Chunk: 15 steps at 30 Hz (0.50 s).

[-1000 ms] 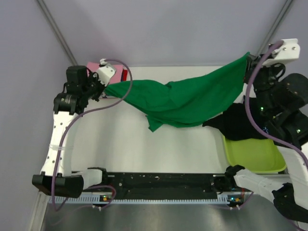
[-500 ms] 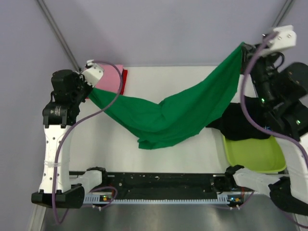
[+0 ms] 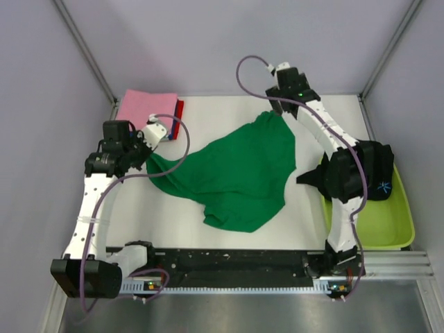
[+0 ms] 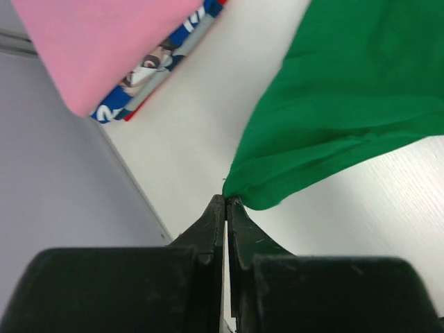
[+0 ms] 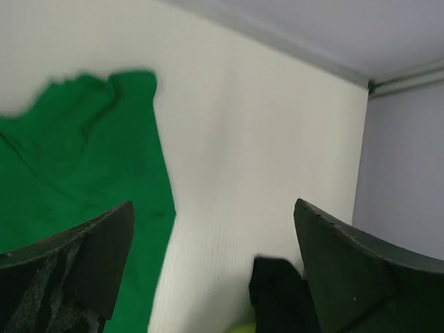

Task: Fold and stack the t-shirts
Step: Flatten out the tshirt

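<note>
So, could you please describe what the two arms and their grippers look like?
The left arm and right arm have white links with black joints. A purple cable runs along each. The left gripper and right gripper have black fingers.

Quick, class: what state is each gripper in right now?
Left gripper: closed, pinching a corner of the green t-shirt.
Right gripper: open, holding nothing.
</note>
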Each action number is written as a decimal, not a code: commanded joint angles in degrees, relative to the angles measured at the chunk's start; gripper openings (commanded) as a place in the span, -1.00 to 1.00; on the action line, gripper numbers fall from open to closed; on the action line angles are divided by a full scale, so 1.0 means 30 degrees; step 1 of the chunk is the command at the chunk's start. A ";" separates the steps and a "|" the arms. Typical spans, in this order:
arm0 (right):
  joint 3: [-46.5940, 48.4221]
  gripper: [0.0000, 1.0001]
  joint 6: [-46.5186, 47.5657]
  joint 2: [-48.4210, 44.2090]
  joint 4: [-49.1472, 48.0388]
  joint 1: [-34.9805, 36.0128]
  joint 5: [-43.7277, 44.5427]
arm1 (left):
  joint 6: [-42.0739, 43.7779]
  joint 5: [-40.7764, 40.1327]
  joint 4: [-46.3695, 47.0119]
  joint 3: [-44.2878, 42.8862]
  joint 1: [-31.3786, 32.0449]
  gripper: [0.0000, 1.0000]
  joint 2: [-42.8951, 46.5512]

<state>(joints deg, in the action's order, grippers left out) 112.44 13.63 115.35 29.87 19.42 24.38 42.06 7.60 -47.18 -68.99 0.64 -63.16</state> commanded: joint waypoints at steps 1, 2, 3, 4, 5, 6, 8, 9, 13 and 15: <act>-0.2664 0.97 -0.0147 -0.3987 0.1148 0.1726 0.1602 | -0.0485 0.1422 0.1194 0.0964 -0.0068 -1.00 -0.0041; -0.4126 0.97 -0.0206 -0.4809 0.1119 0.2339 0.0874 | -0.0573 0.1510 0.1311 0.1053 -0.0097 -1.00 -0.0158; -0.5678 0.97 -0.0207 -0.5919 0.1031 0.3012 0.0316 | -0.0748 0.1569 0.1428 0.1170 -0.0098 -1.00 -0.0188; -0.7028 0.97 -0.0236 -0.6945 0.0856 0.3889 -0.0009 | -0.0895 0.1686 0.1516 0.1258 -0.0069 -1.00 -0.0217; -0.8666 0.97 -0.0236 -0.8087 0.0507 0.4942 -0.0476 | -0.1070 0.1803 0.1575 0.1346 -0.0068 -1.00 -0.0276; -1.0045 0.97 -0.0236 -0.9258 0.0155 0.5939 -0.1293 | -0.1159 0.1833 0.1663 0.1463 -0.0068 -1.00 -0.0276; -1.3444 0.88 0.0055 -1.1194 -0.0519 0.8194 -0.4213 | -0.1364 0.1775 0.1780 0.1580 -0.0097 -1.00 -0.0247; -1.4473 0.79 0.0231 -1.2161 -0.0725 0.9364 -0.5826 | -0.1423 0.1717 0.1810 0.1668 -0.0069 -1.00 -0.0218; -1.7115 0.40 -0.0204 -1.2963 -0.1459 1.2448 -1.2739 | -0.1482 0.1219 0.2015 0.2020 -0.0068 -1.00 -0.0042; -1.7731 0.35 0.0283 -1.2379 -0.1083 1.2716 -1.5841 | -0.1540 0.1014 0.2044 0.2166 -0.0097 -1.00 0.0074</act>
<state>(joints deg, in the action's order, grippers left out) 63.61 13.91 75.72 28.03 56.62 -0.89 38.76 11.05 -43.72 -63.37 0.62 -64.14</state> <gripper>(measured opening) 0.691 0.010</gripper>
